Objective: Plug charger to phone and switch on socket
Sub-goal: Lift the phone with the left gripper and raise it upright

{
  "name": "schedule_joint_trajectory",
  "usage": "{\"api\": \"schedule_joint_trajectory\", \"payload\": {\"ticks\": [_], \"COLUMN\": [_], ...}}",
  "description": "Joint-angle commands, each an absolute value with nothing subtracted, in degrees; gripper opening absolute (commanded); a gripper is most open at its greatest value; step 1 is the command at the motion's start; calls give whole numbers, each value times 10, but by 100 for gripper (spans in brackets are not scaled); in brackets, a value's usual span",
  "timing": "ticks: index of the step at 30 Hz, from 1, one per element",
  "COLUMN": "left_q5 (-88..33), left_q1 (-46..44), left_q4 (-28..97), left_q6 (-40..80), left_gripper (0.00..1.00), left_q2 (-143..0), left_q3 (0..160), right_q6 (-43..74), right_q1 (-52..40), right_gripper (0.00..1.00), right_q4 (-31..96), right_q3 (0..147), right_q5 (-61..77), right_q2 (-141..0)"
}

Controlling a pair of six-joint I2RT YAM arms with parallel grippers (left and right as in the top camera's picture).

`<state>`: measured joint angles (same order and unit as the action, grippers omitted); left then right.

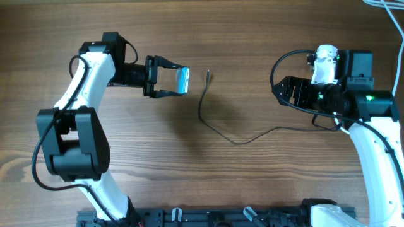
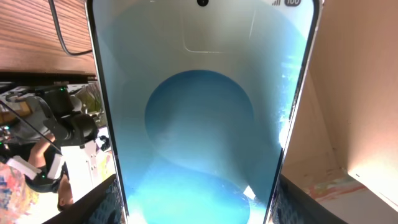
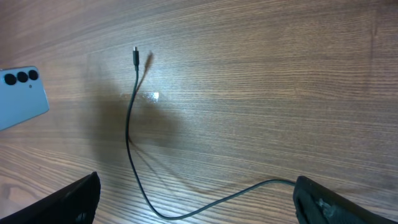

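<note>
My left gripper (image 1: pixel 172 78) is shut on the phone (image 1: pixel 184 79) and holds it above the table. In the left wrist view the phone's cyan screen (image 2: pixel 199 112) fills the space between the fingers (image 2: pixel 196 208). Its pale blue back shows in the right wrist view (image 3: pixel 22 96). The charger (image 1: pixel 218 129) lies loose on the wood, its metallic plug tip (image 1: pixel 208 73) just right of the phone and apart from it; the right wrist view also shows the tip (image 3: pixel 135 53). My right gripper (image 3: pixel 196 202) is open and empty over the cable's far stretch. I cannot make out the socket; a white piece (image 1: pixel 325 63) sits by the right arm.
A thicker white cable (image 1: pixel 394 19) crosses the top right corner. The charger cable (image 3: pixel 134 155) curves over the table's middle towards the right arm (image 1: pixel 353 101). A black rail (image 1: pixel 214 217) runs along the front edge.
</note>
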<state>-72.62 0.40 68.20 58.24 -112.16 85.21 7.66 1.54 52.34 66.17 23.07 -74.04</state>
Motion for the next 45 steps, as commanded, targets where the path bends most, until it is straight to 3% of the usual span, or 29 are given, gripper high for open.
{"api": "schedule_joint_trajectory", "payload": {"ticks": [1, 45], "left_q5": [-761, -713], "left_q1": [8, 8], "left_q4": [685, 714], "left_q6": [592, 602], "left_gripper": [4, 4], "left_q2": [-1098, -1098], "left_q3": [864, 864], "right_q6": [81, 92], "right_q1": [15, 15], "right_gripper": [100, 100], "right_q4": [524, 519], "right_q3": [675, 674], "right_q5": [225, 225], "right_q2": [-745, -759]}}
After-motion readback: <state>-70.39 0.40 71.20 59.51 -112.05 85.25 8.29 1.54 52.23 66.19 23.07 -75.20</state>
